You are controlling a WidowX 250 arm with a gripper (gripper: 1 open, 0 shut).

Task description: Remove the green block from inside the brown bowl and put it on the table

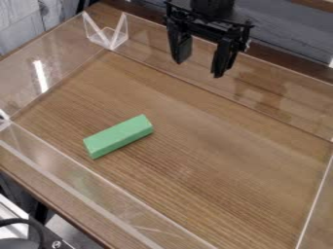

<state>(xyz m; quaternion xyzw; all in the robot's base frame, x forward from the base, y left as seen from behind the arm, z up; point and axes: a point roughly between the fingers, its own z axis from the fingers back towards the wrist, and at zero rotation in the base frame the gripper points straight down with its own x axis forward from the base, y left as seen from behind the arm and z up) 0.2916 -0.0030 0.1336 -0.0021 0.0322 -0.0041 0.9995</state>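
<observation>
The green block is seen lying flat on the wood-grain tabletop, in the lower left of the frame, tilted diagonally. The black gripper is held at the top of the frame, well apart from the block, its fingers spread wide and nothing gripped between them.

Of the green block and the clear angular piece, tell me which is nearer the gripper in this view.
The clear angular piece, see-through and near the table's edge; the green block is solid and farther from the gripper.
</observation>
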